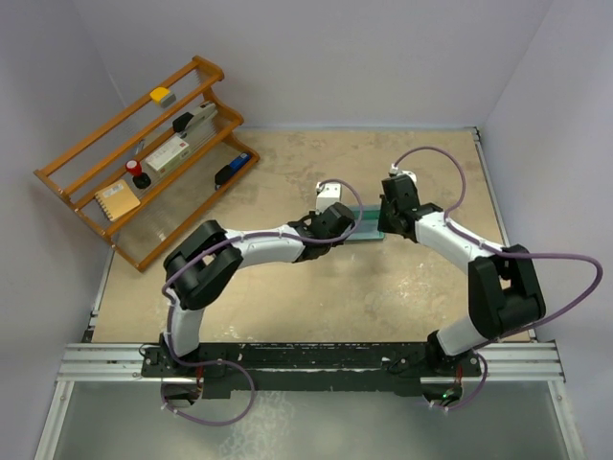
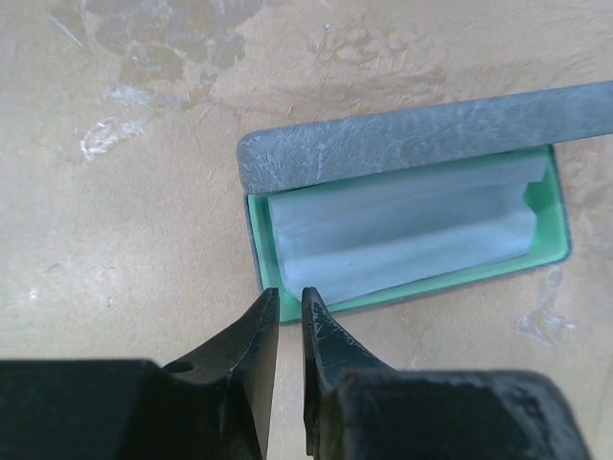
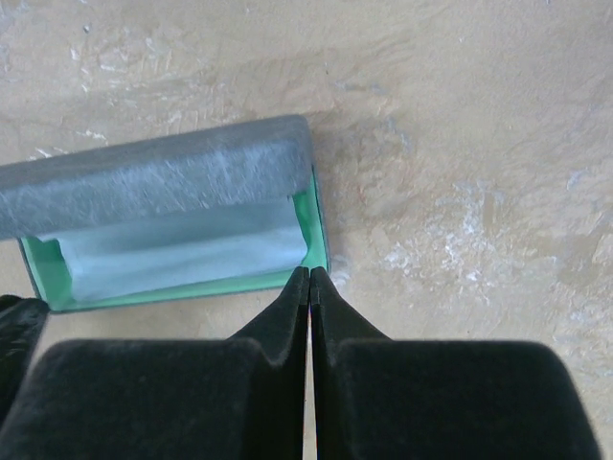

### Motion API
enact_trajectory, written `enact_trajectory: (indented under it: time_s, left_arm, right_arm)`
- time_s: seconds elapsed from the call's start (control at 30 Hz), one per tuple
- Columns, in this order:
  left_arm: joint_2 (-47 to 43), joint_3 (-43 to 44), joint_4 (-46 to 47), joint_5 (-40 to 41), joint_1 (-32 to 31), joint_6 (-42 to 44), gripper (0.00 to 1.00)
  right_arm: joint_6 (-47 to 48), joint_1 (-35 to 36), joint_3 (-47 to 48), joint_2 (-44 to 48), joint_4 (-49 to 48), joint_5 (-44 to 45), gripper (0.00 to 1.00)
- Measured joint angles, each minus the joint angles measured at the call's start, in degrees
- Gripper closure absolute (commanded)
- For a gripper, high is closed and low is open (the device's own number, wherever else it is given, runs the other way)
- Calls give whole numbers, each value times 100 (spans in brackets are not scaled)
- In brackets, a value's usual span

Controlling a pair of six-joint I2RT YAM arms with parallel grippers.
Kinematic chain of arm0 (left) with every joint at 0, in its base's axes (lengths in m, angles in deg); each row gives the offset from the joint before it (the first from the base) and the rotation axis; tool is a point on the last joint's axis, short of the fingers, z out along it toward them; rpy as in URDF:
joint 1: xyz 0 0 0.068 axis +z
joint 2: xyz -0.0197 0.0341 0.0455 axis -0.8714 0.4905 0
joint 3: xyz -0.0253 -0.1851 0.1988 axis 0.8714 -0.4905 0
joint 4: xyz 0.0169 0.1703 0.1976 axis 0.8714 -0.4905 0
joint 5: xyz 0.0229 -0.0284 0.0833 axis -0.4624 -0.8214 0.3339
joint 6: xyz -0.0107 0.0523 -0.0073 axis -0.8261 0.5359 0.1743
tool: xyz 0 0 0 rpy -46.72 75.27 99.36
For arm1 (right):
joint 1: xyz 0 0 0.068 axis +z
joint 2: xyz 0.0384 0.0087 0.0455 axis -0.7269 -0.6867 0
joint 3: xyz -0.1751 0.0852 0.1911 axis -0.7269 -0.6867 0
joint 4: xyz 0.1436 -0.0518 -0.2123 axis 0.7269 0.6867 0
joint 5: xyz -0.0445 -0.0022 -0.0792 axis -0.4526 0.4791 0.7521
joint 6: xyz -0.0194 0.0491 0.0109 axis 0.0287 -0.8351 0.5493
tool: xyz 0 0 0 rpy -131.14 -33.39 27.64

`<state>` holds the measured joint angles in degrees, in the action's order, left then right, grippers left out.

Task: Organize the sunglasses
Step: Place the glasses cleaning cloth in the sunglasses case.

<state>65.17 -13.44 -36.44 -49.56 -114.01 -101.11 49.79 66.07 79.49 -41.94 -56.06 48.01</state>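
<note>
The case (image 1: 370,235) is lying open at the middle of the counter (image 1: 383,297), between the two arms. Its grey lid (image 2: 421,134) is standing up along the far side, and the green tray (image 2: 542,196) is holding a pale blue cloth (image 2: 402,230) that is filling most of it.

The left end effector (image 2: 289,292) is hanging over the near rim of the tray, by its left end. Its fingers are standing a narrow slit apart with nothing between them. Whether they are touching the rim cannot be told.

The right end effector (image 3: 309,273) is pointing at the near right corner of the case (image 3: 153,182), its fingers pressed together and gripping nothing.

A wooden rack (image 1: 115,120) is sitting well apart at the far left corner, carrying small office items.
</note>
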Motion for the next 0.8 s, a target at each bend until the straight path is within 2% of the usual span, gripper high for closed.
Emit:
enact_trajectory:
  time_s: [0.2, 0.3, 0.4, 0.53, 0.8]
  left_arm:
    - [-708, 0, -168, -61, 9, 485, 72]
    - [-1019, 7, -129, -61, 35, 710, 68]
    - [-1075, 26, -31, -138, 142, 894, 66]
    - [-999, 50, 24, -411, 470, 1113, 66]
    - [-372, 409, 286, -822, 1056, 1329, 66]
  right_arm:
    - [-2, 0, -452, 455, -133, -66, 100]
    - [-2, 0, -608, 597, -164, -87, 95]
    - [-7, 0, -767, 697, -210, -195, 95]
    - [-15, 0, -957, 752, -243, -317, 100]
    - [-68, 0, -1344, 772, -417, -483, 100]
